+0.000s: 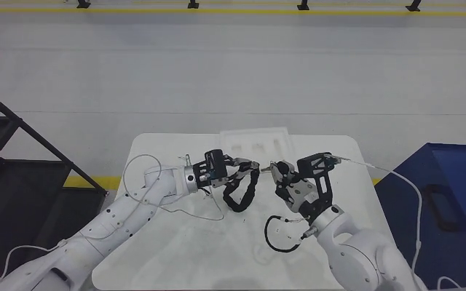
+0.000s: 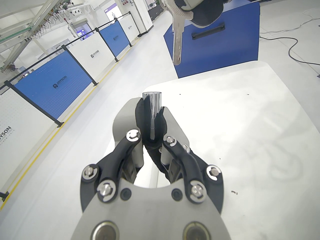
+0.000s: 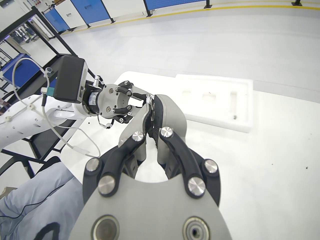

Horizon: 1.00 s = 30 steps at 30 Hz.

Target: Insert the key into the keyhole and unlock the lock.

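**Key (image 2: 177, 38) held just short of the lock, not yet inserted**

Key and lock (image 2: 151, 109) meet in mid-air at the centre of the top view, above the white worktop (image 1: 218, 251). The left arm (image 1: 138, 211) comes in from the lower left of the frame. Its jaws are clamped narrow on the lock's chrome cylinder, and the black cable loop (image 1: 242, 190) hangs below. The right arm (image 1: 342, 233) comes in from the lower right, with its jaws pinched shut on the key's head.

In the left wrist view the blade points at the free end of the cylinder, with a clear gap between tip and end. The two long axes run nearly parallel, though the blade looks set a little to one side. Judging by this, the coming move is a small sideways correction, then a straight push along the blade.

The keyhole slot cannot be made out, since the cylinder's end face is seen almost edge-on. The key's head is largely buried in the right jaws. In the right wrist view only the key ring (image 3: 150, 99) peeks out, so the blade's roll relative to the slot cannot be told.
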Motion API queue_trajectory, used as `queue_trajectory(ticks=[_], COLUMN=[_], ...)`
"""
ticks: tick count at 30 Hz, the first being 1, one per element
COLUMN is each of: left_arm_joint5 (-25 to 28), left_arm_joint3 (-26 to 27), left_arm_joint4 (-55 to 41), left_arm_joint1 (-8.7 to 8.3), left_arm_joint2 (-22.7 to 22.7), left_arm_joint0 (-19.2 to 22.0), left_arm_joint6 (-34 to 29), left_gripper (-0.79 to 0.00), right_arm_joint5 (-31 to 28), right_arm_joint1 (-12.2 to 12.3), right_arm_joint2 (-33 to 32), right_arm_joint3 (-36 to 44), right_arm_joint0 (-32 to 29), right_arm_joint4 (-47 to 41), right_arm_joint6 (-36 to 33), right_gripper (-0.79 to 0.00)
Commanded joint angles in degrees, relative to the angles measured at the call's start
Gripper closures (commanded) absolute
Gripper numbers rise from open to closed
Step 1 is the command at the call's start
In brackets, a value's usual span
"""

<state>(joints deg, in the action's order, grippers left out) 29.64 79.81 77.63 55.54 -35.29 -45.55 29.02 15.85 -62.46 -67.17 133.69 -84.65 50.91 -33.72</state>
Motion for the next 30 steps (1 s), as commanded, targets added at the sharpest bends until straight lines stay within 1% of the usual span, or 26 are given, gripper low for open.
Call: queue_trajectory(ticks=[1, 11, 18, 30], left_arm_joint5=[0.0, 0.4, 1.3, 2.5], left_arm_joint3=[0.3, 0.2, -0.3, -0.6], left_arm_joint4=[0.9, 3.3, 4.2, 5.3], left_arm_joint1=[0.18, 1.44, 2.12, 2.88], left_arm_joint2=[-0.1, -0.6, -1.3, -3.1], left_arm_joint0=[-0.3, -0.8, -1.1, -2.1], left_arm_joint6=[0.0, 0.2, 0.2, 0.4], left_gripper=[0.0, 0.0, 0.0, 0.0], right_arm_joint5=[0.9, 3.0, 3.9, 3.8], right_arm_joint1=[-0.2, -1.2, -1.6, -2.0], right_arm_joint2=[0.5, 2.5, 2.1, 1.9], right_arm_joint3=[-0.3, -2.9, -3.7, -3.9], right_arm_joint0=[0.2, 2.8, 3.1, 3.3], right_arm_joint4=[-0.3, -1.2, -1.1, -0.5], right_arm_joint6=[0.2, 0.1, 0.1, -1.6], right_gripper=[0.0, 0.0, 0.0, 0.0])
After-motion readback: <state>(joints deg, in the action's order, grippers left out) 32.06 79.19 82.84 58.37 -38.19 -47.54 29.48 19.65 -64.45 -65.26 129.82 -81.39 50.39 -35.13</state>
